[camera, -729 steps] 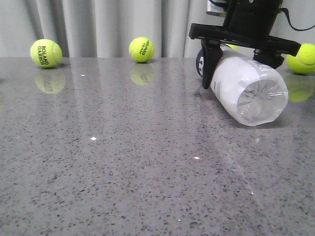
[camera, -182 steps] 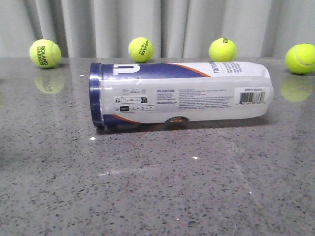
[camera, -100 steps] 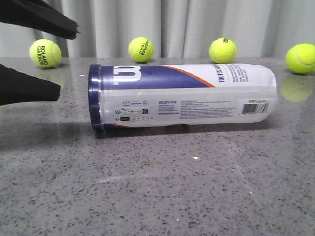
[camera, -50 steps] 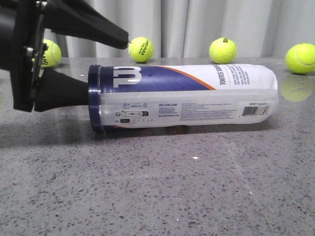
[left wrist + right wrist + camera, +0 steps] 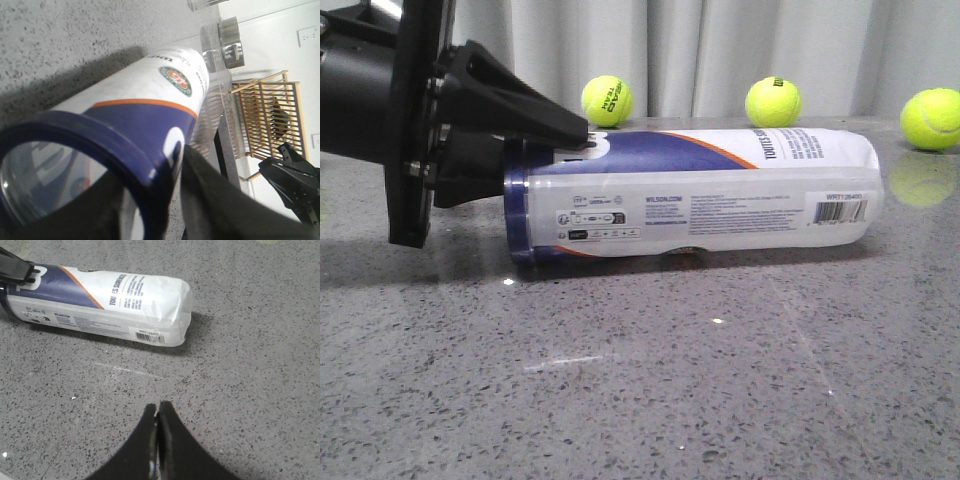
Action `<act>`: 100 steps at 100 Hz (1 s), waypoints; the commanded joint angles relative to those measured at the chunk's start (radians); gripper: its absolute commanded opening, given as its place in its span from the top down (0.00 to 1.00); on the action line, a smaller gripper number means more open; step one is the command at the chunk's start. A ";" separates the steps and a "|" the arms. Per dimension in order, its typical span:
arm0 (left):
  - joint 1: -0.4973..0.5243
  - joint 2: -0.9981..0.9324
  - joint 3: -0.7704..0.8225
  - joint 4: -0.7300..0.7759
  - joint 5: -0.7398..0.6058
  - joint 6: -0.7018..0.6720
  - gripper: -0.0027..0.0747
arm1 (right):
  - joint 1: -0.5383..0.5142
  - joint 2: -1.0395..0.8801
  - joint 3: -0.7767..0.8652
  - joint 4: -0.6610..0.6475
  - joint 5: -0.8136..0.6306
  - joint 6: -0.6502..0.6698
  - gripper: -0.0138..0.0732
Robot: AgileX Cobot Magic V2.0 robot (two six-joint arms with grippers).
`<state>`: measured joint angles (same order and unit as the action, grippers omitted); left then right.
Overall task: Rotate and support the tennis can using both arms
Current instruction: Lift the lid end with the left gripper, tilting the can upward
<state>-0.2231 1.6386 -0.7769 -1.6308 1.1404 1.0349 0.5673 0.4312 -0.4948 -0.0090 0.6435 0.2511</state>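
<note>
The tennis can [image 5: 720,195] lies on its side on the grey table, navy end band to the left, barcode to the right. It also shows in the left wrist view [image 5: 145,95] and the right wrist view [image 5: 115,295]. My left gripper [image 5: 545,160] is open, with one finger over the top of the navy band and the other behind the can's end. In the left wrist view the left gripper [image 5: 150,175] straddles the navy rim. My right gripper [image 5: 157,407] is shut and empty above bare table, well short of the can's barcode end.
Three yellow-green tennis balls [image 5: 607,100] [image 5: 773,101] [image 5: 930,118] sit along the back of the table before a grey curtain. The left arm's black body [image 5: 380,120] fills the far left. A wooden rack [image 5: 265,115] stands beyond the table.
My left gripper came in from the left and moved right until its fingers straddle the can's navy end. The can has rolled a little. The right arm has left the front view.
</note>
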 commanded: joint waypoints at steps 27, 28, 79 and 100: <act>-0.011 -0.022 -0.026 -0.078 0.127 0.037 0.99 | -0.002 0.003 -0.026 -0.013 -0.061 0.000 0.92; -0.011 -0.022 -0.026 -0.081 0.129 0.037 0.99 | -0.002 0.003 -0.026 -0.013 -0.061 0.000 0.92; -0.011 -0.145 -0.557 0.462 0.143 -0.346 0.99 | -0.002 0.003 -0.026 -0.013 -0.061 0.000 0.92; -0.052 -0.149 -0.852 0.942 0.143 -0.633 0.99 | -0.002 0.003 -0.026 -0.013 -0.062 0.000 0.92</act>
<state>-0.2450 1.5311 -1.5184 -0.8053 1.2205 0.5133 0.5673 0.4312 -0.4948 -0.0108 0.6435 0.2511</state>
